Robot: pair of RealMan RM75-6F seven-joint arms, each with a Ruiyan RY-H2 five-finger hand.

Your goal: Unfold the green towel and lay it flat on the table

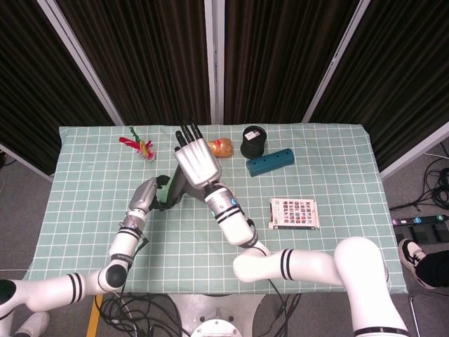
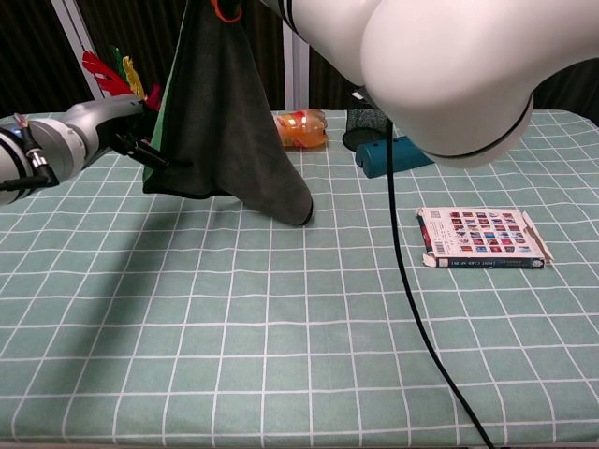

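The green towel [image 2: 225,122] hangs dark and half spread from the top of the chest view; its lowest corner [image 2: 301,217] touches the table. My right hand [image 1: 196,160] is raised above the table's middle left and holds the towel's top, which the hand hides in the head view. Only a dark strip of towel [image 1: 175,189] shows below it there. My left hand [image 1: 146,195] [image 2: 98,126] is lower and to the left. Its fingers [image 2: 142,152] pinch the towel's left edge and move right with it.
Along the back stand an orange bottle [image 1: 221,147] [image 2: 301,129], a black cup [image 1: 253,142] and a blue power strip [image 1: 270,161] [image 2: 402,154]. A patterned book [image 1: 293,213] [image 2: 482,238] lies at the right. A red and yellow toy [image 1: 140,146] lies back left.
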